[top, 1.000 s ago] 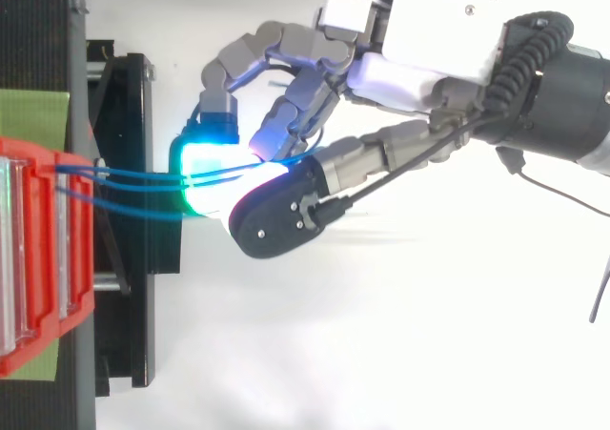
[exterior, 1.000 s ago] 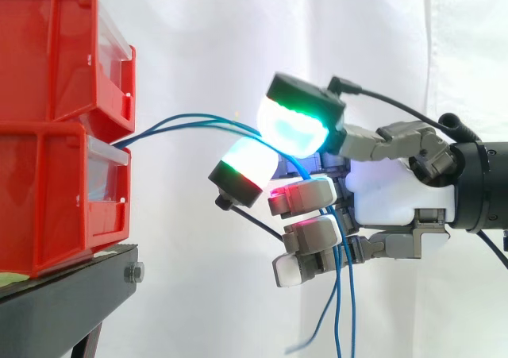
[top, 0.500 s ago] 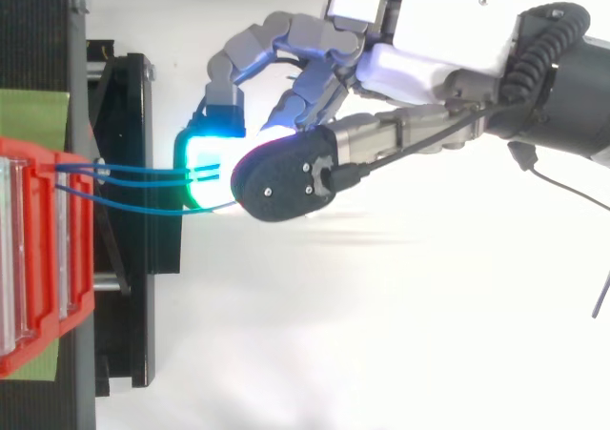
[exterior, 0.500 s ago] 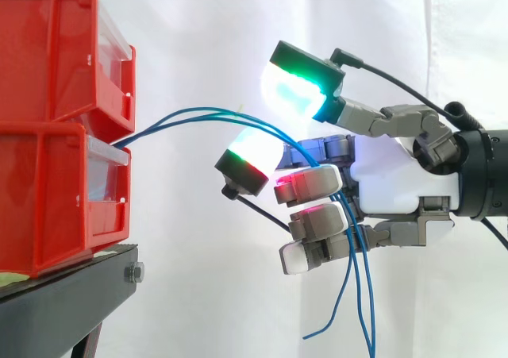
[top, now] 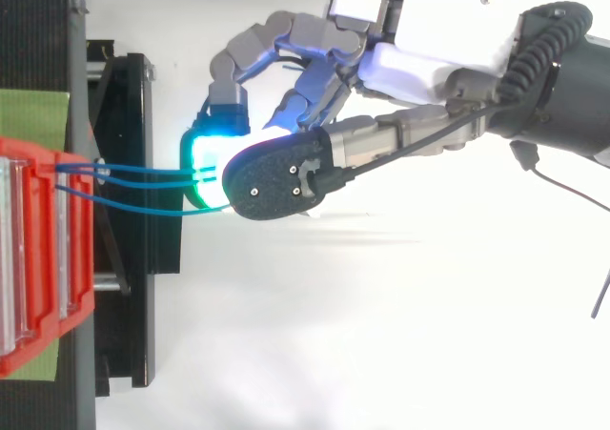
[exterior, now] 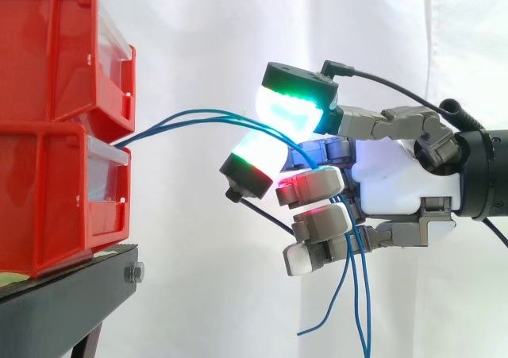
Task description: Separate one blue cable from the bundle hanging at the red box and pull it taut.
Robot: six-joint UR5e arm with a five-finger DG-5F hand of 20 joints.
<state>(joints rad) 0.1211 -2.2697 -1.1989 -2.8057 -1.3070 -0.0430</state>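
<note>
Two stacked red bins [exterior: 55, 64], three blue cables [top: 152, 173], one black stand [exterior: 63, 294], one robot hand [exterior: 397, 187], one white curtain [exterior: 206, 25].

Side cam sits beside the work, level with the red bins [exterior: 55, 136], close in, looking straight across. You get the bins at the left edge, the arm entering from the right and the white curtain [exterior: 198, 25] behind. Top cam hangs overhead, looking down, equally close; there the arm comes in from the upper right. Both views share the same patch: the bin fronts, the black stand [exterior: 71, 294] edge, the blue cables [exterior: 198, 118] and the hand [exterior: 397, 183].
</note>
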